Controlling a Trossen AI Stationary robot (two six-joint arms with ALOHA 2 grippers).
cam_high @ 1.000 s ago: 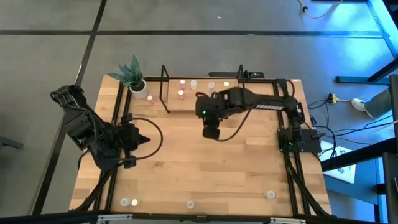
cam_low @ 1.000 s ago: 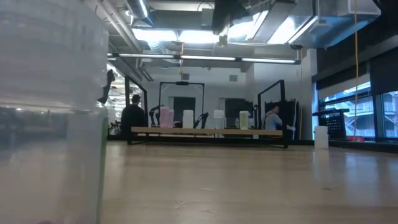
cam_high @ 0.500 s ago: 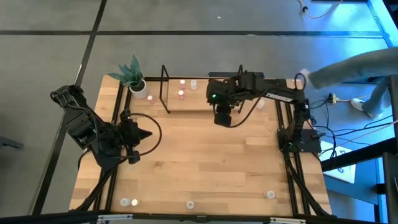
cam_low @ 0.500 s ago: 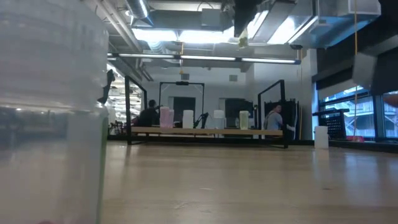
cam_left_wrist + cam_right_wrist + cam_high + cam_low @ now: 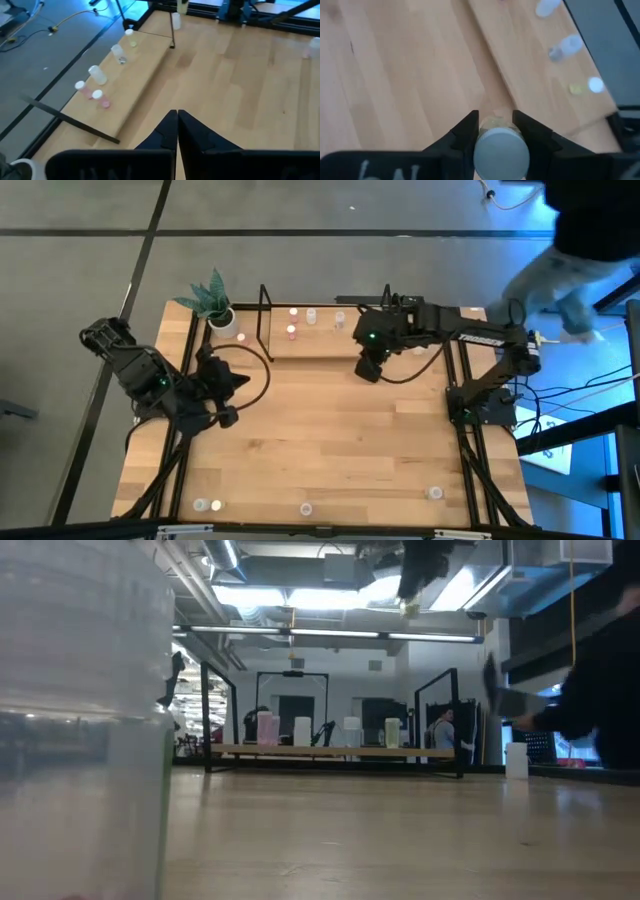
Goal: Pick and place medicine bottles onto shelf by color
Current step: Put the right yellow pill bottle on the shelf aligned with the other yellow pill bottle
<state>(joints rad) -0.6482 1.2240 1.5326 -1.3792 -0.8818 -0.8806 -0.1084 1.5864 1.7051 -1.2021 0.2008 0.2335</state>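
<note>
Overhead, a white-topped bottle is being clamped in the right gripper near the shelf; the left gripper is being kept closed, empty.

Right pincer moved toward the shelf; left pincer rose slightly.

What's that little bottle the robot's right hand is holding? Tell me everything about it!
The bottle is a tiny cylinder with a round whitish cap and a yellowish body. The right gripper pinches it between its two dark fingers, one on each side. It hangs above the wooden table, close to the light-wood shelf where other small bottles stand.
</note>
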